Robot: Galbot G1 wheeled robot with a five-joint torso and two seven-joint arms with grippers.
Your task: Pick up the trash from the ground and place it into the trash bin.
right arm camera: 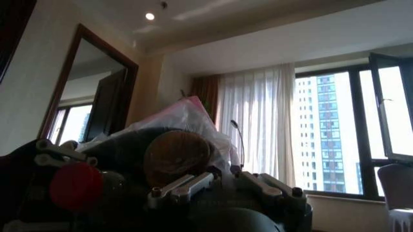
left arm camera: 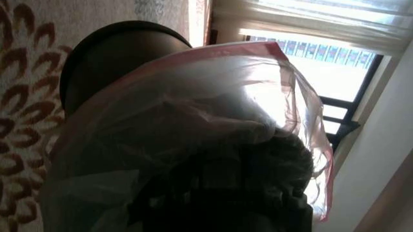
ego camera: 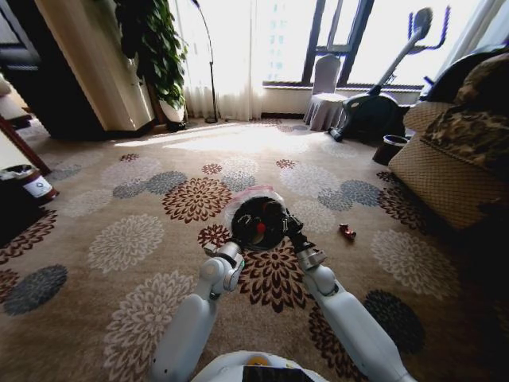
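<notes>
Bin point(ego camera: 238, 215) is held above the carpet point(ego camera: 135, 239). The right gripper point(ego camera: 288, 231) is at its right rim and the left gripper point(ego camera: 219, 251) at its left; whether both grip it, I cannot tell. Best to centre over the bin's mouth, clear of the liner point(ego camera: 253, 194). A red bit point(ego camera: 347, 231) lies right of the bin.

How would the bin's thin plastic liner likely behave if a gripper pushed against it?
The liner looks thin, translucent and wrinkled, so it would probably crumple rather than resist. It drapes loosely over the trash bin rim, so it might slip off.
</notes>
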